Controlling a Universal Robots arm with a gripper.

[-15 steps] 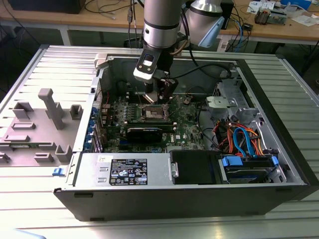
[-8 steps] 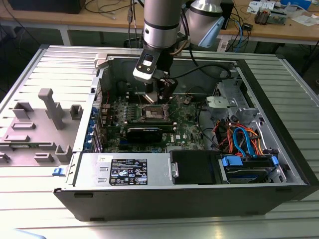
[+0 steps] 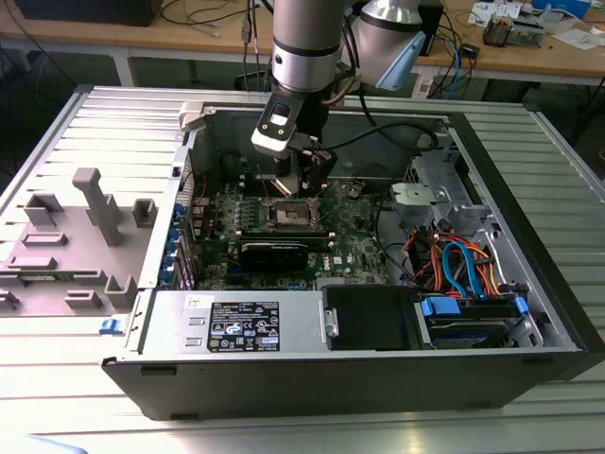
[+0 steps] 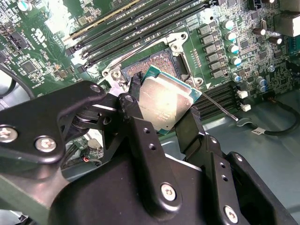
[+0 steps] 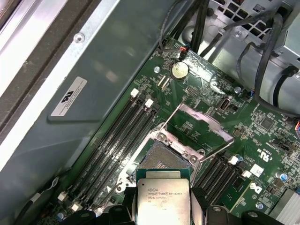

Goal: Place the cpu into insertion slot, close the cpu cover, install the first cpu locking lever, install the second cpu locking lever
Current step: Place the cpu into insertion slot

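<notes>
Exterior view: pincer (image 3: 301, 185), upper centre of frame, inside an open computer case (image 3: 529, 284) that stands on a slatted counter (image 3: 57, 123), just above the insertion slot (image 3: 295, 216).

Second wrist view: pincer pinching the cpu (image 4: 166, 101) by two opposite edges. The chip is tilted, over the slot's edge and not seated.

First wrist view: cpu cover (image 5: 200, 123) swung up and open. The slot's dark centre is bare, with the cpu held just beside it.

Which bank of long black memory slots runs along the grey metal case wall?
The bank directly beside the wall; the other bank sits across the square silvery-rimmed socket, surrounded by green board.
</notes>
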